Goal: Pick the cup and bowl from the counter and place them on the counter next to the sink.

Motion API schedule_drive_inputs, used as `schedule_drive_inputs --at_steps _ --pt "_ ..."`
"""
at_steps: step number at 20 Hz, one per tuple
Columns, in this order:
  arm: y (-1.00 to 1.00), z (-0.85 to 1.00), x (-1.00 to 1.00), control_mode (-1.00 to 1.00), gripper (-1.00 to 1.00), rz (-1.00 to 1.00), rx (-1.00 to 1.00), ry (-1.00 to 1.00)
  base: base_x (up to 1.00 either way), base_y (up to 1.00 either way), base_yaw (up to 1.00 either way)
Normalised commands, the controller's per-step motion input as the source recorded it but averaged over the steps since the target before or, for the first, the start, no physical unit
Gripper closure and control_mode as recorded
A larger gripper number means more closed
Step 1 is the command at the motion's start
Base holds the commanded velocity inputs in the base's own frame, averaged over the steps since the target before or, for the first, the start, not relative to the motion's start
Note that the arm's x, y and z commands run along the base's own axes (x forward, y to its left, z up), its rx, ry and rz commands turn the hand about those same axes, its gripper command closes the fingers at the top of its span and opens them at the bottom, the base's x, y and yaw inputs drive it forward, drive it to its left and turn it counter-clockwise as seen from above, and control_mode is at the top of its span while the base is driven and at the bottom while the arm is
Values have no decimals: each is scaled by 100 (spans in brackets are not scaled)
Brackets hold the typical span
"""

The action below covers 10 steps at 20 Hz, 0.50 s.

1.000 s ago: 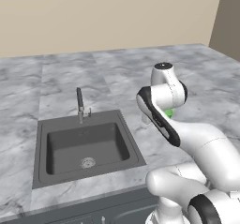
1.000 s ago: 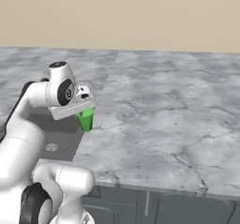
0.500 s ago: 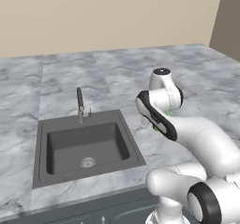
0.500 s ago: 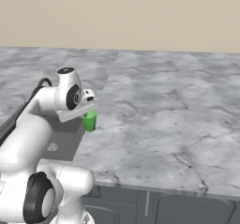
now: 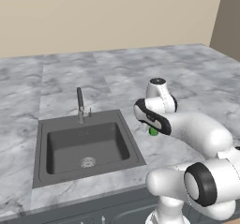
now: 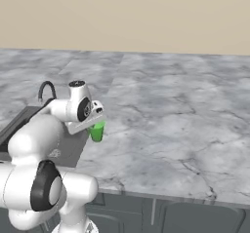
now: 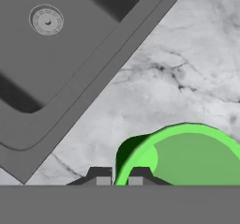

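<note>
My gripper [image 7: 117, 176] is shut on the rim of the small green cup [image 7: 187, 157], one fingertip on each side of the wall. The cup [image 6: 97, 131] hangs upright under the hand [image 6: 93, 115], low over the marble counter [image 6: 171, 110], just right of the sink [image 5: 136, 148]. I cannot tell whether its base touches the counter. From the left base view just a sliver of the cup [image 5: 153, 131] peeks out under the arm. The bowl is out of view.
The sink's dark basin [image 7: 70, 45] with its round drain [image 7: 46, 20] lies beside the cup. A thin faucet [image 5: 80, 103] stands at the sink's back edge. Marble counter [image 5: 187, 78] stretches to the right and behind. A beige wall closes the back.
The arm has carried the cup a little to the right and lower, closer to the counter beside the sink. The grip on the cup has stayed shut.
</note>
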Motion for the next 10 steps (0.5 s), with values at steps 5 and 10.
schedule_drive_inputs --at_steps 5,10 --pt "0 -39 10 -100 100 10 0 0 0 0 0" --pt "0 -41 7 -100 100 10 0 0 0 0 0"
